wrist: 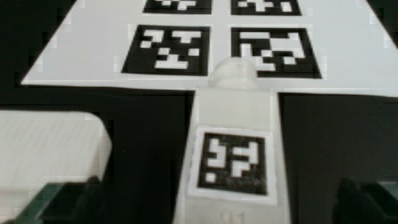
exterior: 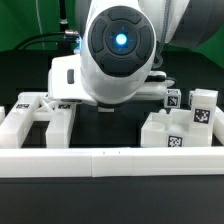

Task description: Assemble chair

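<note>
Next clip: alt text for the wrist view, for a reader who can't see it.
A narrow white tagged chair part lies on the black table below the open gripper, running toward the marker board. Another white part sits beside it.

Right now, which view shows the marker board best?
Wrist view. The marker board lies flat under the camera, tags sharp, two cut by the frame; a tagged chair leg reaches its edge. Exterior view: the arm fills the middle and no board shows.

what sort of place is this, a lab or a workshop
Probably a robotics lab bench: a black table backed by a green screen, tagged white chair parts, and a marker board of printed tags.
</note>
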{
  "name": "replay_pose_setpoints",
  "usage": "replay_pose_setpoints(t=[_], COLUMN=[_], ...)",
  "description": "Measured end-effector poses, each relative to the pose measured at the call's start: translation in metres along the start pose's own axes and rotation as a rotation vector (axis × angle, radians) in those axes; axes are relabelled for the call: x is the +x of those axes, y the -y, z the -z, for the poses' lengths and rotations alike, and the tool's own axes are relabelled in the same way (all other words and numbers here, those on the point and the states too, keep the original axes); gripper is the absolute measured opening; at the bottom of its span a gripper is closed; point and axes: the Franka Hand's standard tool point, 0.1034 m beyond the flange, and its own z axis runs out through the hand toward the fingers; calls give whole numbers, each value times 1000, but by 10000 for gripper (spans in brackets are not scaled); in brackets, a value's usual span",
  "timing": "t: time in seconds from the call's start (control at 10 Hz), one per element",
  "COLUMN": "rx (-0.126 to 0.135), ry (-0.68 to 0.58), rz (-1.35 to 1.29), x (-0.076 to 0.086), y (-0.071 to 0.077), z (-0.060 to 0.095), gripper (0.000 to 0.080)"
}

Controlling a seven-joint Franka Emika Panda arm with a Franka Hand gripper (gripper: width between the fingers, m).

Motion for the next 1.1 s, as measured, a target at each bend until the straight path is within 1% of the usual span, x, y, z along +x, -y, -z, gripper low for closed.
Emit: replay_pose_setpoints(t=[0.1,0.4,0.6,0.7,0.9,1.0,1.1], rx=[-2,-3,-3,-3,-4,4,22], ry=[-3,-3,-5,-12,-37,-55,-90], rz=[-1,-6,-6,-4,4,2,1], x=[2,2,2,2,5,6,9], y=[0,3,3,3,3,1,1], z=[-4,-4,-2,1,15,25,42], gripper=[649,639,281,281,285,285,285])
